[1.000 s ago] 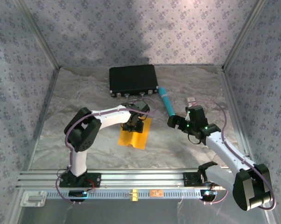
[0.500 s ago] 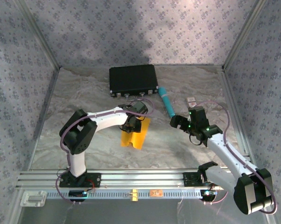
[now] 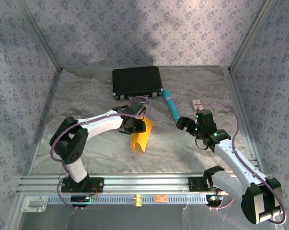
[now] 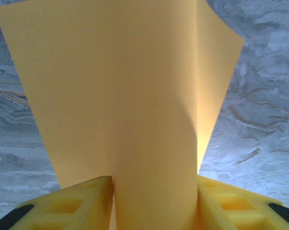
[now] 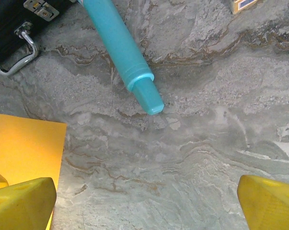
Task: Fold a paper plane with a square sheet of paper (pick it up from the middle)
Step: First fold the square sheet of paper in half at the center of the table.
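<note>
- Just in front of the black case (image 3: 137,81), the square sheet of paper (image 3: 140,138) hangs from the left gripper (image 3: 134,125). Its yellow fingers are part closed on the sheet's middle, bowing it into a soft ridge.
- Judged step: the pick-up from the middle. No sharp crease shows yet, so the next move calls for laying the sheet flat and squaring its edges for a centre fold.
- Thin, matte, limp paper; light glows through one flap.
- Right of the case's near edge, the right gripper (image 3: 182,123) stands spread wide, holding nothing.
- Off the case's near right corner lies a teal tube (image 3: 171,104), smooth and rigid, on the grey marbled table (image 3: 86,96).
</note>
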Tool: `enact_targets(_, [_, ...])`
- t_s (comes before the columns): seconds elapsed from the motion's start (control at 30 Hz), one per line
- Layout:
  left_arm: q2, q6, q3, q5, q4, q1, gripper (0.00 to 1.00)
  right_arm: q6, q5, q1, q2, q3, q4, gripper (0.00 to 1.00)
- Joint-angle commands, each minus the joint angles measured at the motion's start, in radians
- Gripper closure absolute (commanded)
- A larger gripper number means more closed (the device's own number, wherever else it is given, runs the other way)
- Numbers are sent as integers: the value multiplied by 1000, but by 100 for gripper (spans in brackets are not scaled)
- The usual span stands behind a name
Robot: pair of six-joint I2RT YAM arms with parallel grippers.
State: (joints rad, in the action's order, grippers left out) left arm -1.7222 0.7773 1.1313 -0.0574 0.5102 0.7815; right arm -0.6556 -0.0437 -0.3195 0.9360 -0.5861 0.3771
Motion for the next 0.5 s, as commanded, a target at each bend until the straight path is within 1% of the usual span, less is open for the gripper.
enact_targets(0.0, [45,40,-18,-79,-49,-7,56,-22,19,-3,-20,-3,-3,1])
enact_targets(0.13, [63,56,-27,-113,-67,-13,56,-18,16,-2,-25,-3,-8,1])
enact_targets(0.3, [84,109,-88,-208,-167,-29,56,-20,2,0,-26,-2,-22,1])
enact_targets(0.47, [100,150,-136,-271,-260,-32,55,-30,-4,-1,-42,-5,-42,1])
